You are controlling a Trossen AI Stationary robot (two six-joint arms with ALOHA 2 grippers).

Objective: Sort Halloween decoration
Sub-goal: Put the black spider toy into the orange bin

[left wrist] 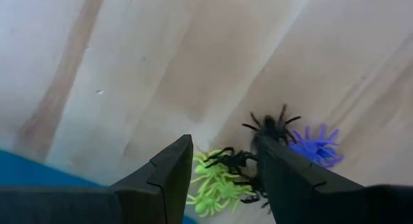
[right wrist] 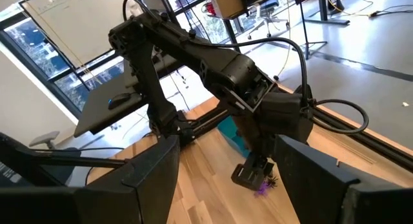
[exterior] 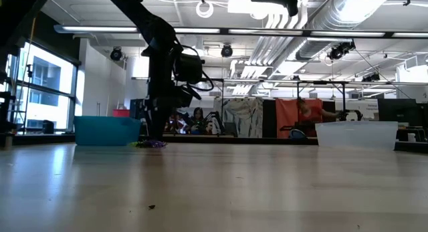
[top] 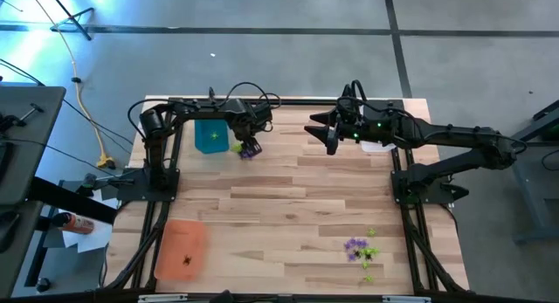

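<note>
A small heap of Halloween decoration lies on the wood beside the teal tray (top: 211, 135): lime green spiders (left wrist: 216, 185), black ones (left wrist: 274, 126) and a purple one (left wrist: 316, 145). My left gripper (left wrist: 224, 143) points down over this heap, open, with the green and some black spiders between its fingers and its tips near the table (exterior: 152, 140). A second loose heap (top: 360, 249) lies near the table's near right corner. My right gripper (top: 327, 133) hangs open, high above the far middle of the table, with nothing between its fingers (right wrist: 226, 185). My left gripper stands over the heap from above, one finger (left wrist: 171, 175) on each side of the green spiders. I cannot tell whether either finger touches a spider or the table.
An orange tray (top: 181, 248) with one black spider in it lies near the table's near left corner. A clear tray (top: 377, 148) stands at the far right under my right arm. Bare wood spans the middle of the table.
</note>
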